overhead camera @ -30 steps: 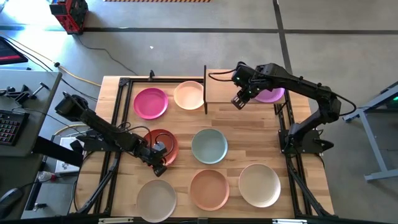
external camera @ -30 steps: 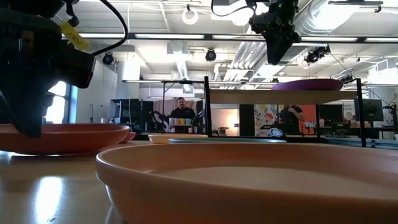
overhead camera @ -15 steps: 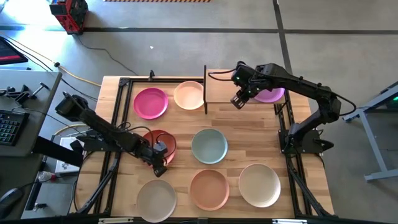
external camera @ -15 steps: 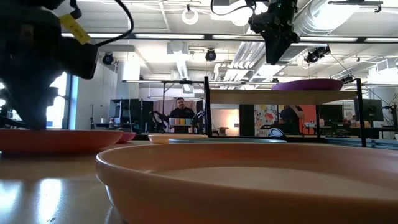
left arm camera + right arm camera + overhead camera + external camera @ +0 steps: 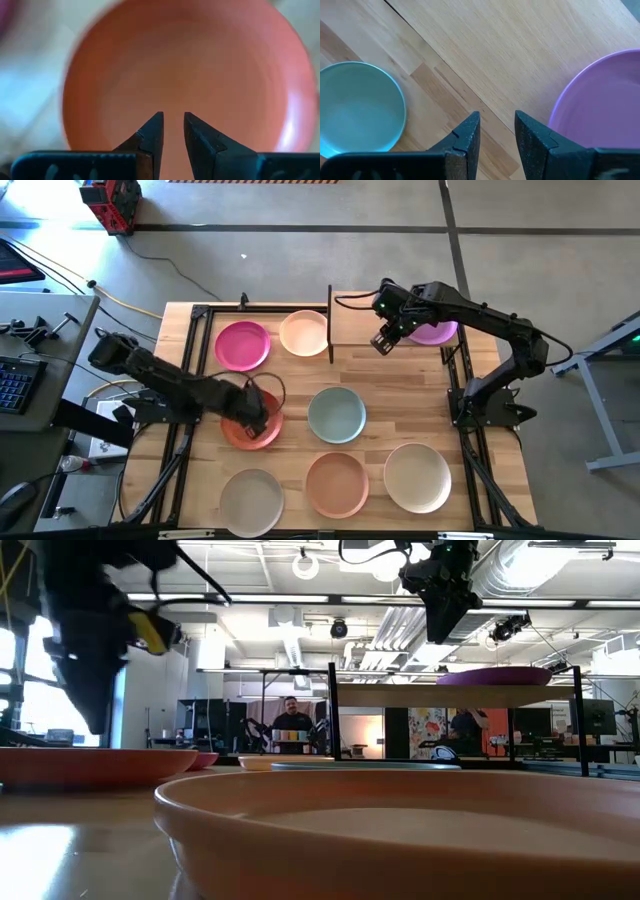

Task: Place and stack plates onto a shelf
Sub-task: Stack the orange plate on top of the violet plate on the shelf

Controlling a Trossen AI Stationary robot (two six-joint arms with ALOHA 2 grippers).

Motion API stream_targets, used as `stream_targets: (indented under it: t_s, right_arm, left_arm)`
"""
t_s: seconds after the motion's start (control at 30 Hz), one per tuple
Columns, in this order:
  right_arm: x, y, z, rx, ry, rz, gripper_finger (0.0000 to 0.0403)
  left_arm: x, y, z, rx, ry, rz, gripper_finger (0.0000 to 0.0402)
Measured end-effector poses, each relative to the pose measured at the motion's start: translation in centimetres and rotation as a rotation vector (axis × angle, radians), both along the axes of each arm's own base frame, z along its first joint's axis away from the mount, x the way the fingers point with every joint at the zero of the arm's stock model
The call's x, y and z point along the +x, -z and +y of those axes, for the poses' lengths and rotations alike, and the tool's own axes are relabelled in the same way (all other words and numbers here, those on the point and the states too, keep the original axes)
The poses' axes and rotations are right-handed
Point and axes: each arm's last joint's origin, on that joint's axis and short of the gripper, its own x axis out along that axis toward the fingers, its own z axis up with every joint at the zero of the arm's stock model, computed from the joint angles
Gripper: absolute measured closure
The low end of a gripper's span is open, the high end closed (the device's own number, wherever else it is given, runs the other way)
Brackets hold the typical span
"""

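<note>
The orange-red plate (image 5: 245,432) lies flat on the table at mid left and fills the left wrist view (image 5: 185,65). My left gripper (image 5: 257,412) hangs above its middle, fingers (image 5: 173,120) a narrow gap apart, touching nothing. In the low view it (image 5: 95,710) stands clear above the plate (image 5: 95,765). The purple plate (image 5: 433,332) rests on the right half of the shelf (image 5: 360,328). My right gripper (image 5: 384,341) hovers over the shelf's bare left part (image 5: 520,45), fingers (image 5: 497,120) slightly apart and empty, beside the purple plate (image 5: 600,100).
Magenta (image 5: 243,345) and cream (image 5: 304,333) plates lie at the far edge, left of the shelf. The pale teal plate (image 5: 336,414) is at mid table. Beige (image 5: 252,498), salmon (image 5: 337,483) and off-white (image 5: 417,476) plates line the near edge. People show in the room behind.
My left gripper has risen off the orange-red plate's near rim and gone toward the far edge, over the plate's middle. The plate, a little raised a second ago, now lies flat on the table. My right arm has kept still.
</note>
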Motion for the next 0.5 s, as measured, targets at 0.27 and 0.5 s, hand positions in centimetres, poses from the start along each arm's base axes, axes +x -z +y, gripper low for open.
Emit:
stream_targets:
  t_s: [0.27, 0.5]
  right_arm:
    - [0.0, 0.0, 0.0, 0.000, 0.000, 0.000, 0.0306]
    - [0.0, 0.0, 0.0, 0.000, 0.000, 0.000, 0.0306]
  left_arm:
    - [1.2, -0.1, 3.9, -0.067, 0.003, -0.017, 0.0337]
    - [1.9, -0.5, 5.8, -0.134, 0.179, -0.061, 0.0337]
